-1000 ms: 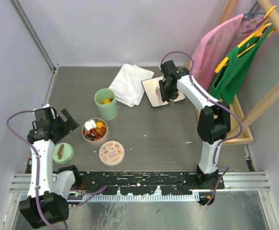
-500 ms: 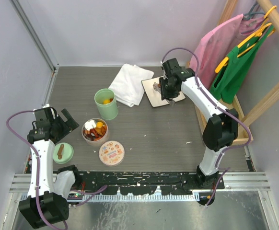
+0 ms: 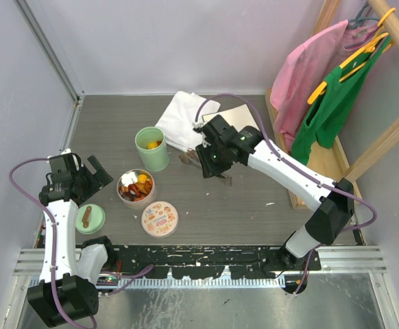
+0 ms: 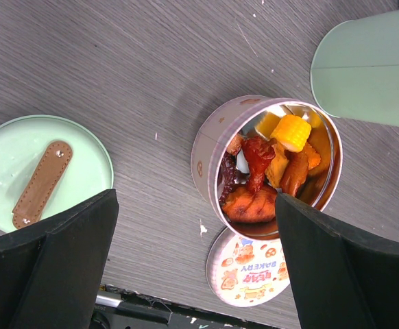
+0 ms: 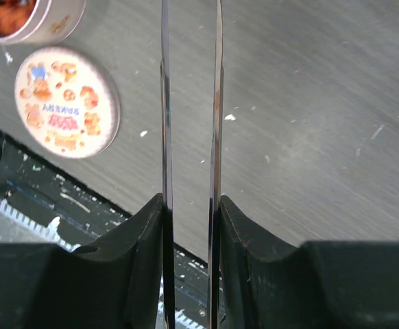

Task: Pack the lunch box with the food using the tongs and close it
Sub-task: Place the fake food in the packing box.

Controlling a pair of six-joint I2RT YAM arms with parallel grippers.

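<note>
Grey wood-grain table [image 3: 254, 199], walled at back + left, w/ a wood rack [image 3: 384, 140] of pink and green clothes [image 3: 302, 68] along its right edge. Over mid-table the right gripper [image 5: 190, 205] is clamped on the tongs [image 5: 164, 103], pinching both thin metal arms near-parallel w/ a narrow gap btw them. Bare table lies open in front of it and to its right, out to the rack.

At front left the food [image 4: 268, 161] (orange, yellow, red, brown bits) sits heaped in a round tin [image 4: 210, 147]. A printed lid [image 3: 160, 218] lies flat just beside the tin, toward the near edge. A green cup [image 3: 151, 154] stands upright just behind the tin, sth yellow inside.

Near the table's left edge the left gripper [image 3: 98, 173] hovers w/ jaws spread wide, holding nothing. A green lid [image 3: 99, 221] w/ a brown knob lies close by it. A white cloth [image 3: 186, 120] is at the back.

Tong tips are cut off at the top of the wrist view, and from above the tongs are too thin to trace. A beige board [image 3: 244, 118] at the back is part-hidden by the right arm [image 3: 288, 171].
</note>
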